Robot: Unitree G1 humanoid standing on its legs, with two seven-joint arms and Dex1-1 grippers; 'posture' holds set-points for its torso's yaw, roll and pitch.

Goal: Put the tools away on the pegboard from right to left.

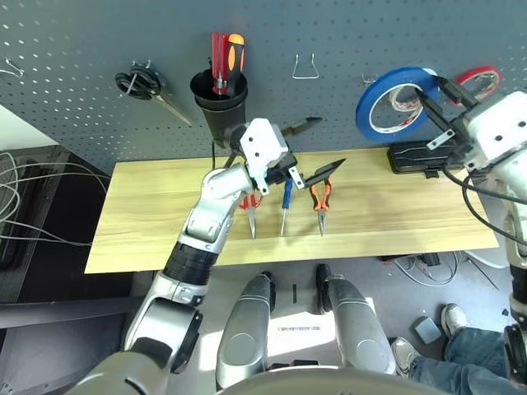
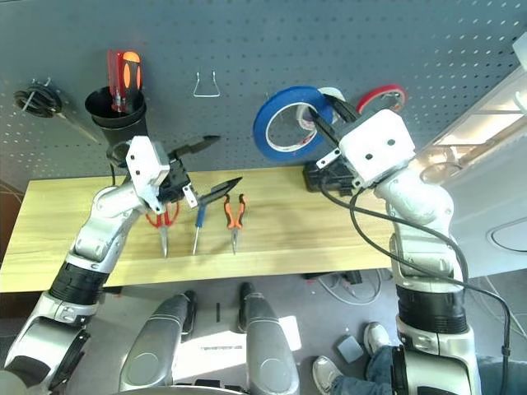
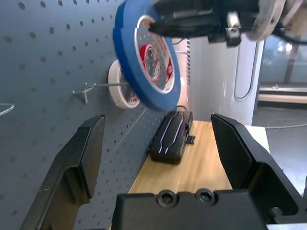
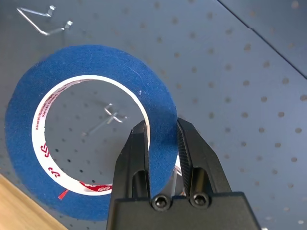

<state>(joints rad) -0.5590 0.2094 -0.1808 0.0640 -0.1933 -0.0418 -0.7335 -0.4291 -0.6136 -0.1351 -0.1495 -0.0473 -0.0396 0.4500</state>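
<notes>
Blue masking tape roll [image 4: 20, 110] is at the pegboard [image 1: 272, 33], raised above the bench's [image 1: 140, 206] back edge toward its right corner; the right claw [image 4: 162, 122] is clamped on one side of its band, one finger inside the hole and one outside; the left claw [image 3: 158, 116] stands wide apart with nothing between its fingers. Hanging this roll looks like the step in hand, the leftmost of the three rolls; a wire hook [image 4: 111, 112] shows through its hole, though whether the roll is threaded on it I cannot tell. The next move calls for keeping the hole round that hook, seating the band and only then letting go; the roll could drop if freed early. Its flat face runs roughly along the board, slightly tilted; the axis through the hole points toward the board. The pliers [image 1: 321, 202], slim screwdriver [image 1: 287, 194] and red-handled scissors [image 1: 252, 216] lie on the bench; their long axes run from back edge to front, handles toward the back, tips toward the front.
</notes>
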